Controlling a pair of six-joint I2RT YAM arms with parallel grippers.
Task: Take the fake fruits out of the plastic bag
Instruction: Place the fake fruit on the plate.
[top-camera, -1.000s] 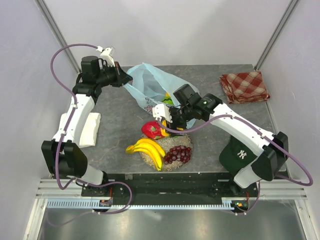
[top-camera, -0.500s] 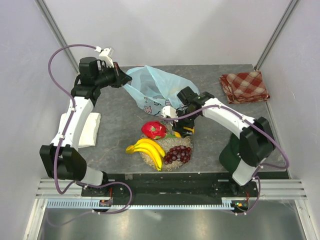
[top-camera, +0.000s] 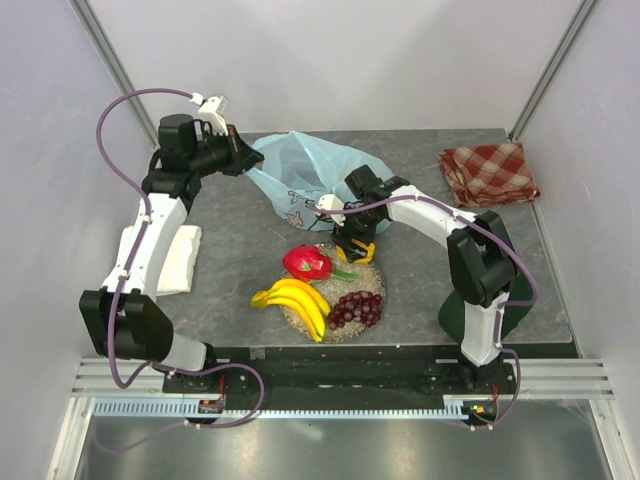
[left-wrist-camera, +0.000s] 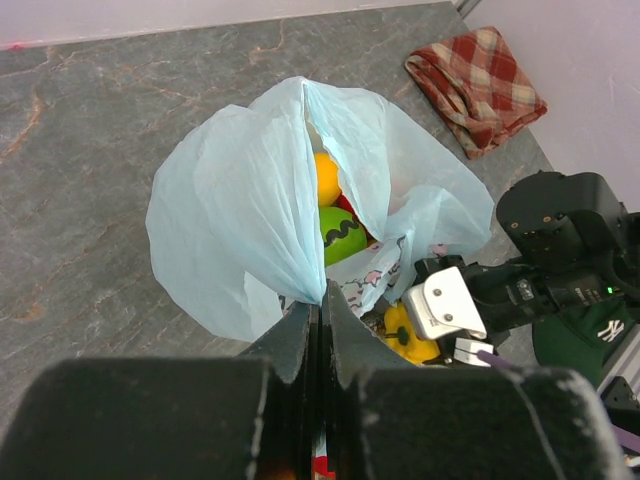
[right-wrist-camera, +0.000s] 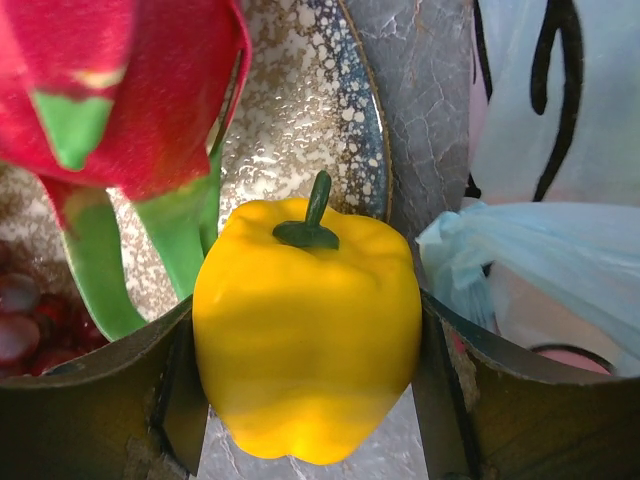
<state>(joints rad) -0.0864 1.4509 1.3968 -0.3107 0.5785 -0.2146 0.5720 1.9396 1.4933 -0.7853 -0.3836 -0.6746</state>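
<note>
Lowers the right arm (top-camera: 440, 215): no longer stretched high across the table (top-camera: 230, 250) from the near right corner, but bent lower with the elbow over the dark green cap (top-camera: 448, 305), hiding most of it, logo included. Brings the wrist down, against the right end of the plastic bag (top-camera: 300, 170). Turns the right claw (top-camera: 357, 250) from pointing leftward at the dragon fruit (top-camera: 307, 262) to pointing toward the near edge, over the far rim of the speckled plate (top-camera: 372, 282). Sits a little farther back and left than half a second ago. Brings the yellow pepper (right-wrist-camera: 305, 350) along between the fingers (right-wrist-camera: 100, 410), just beside the dragon fruit's green leaves.
</note>
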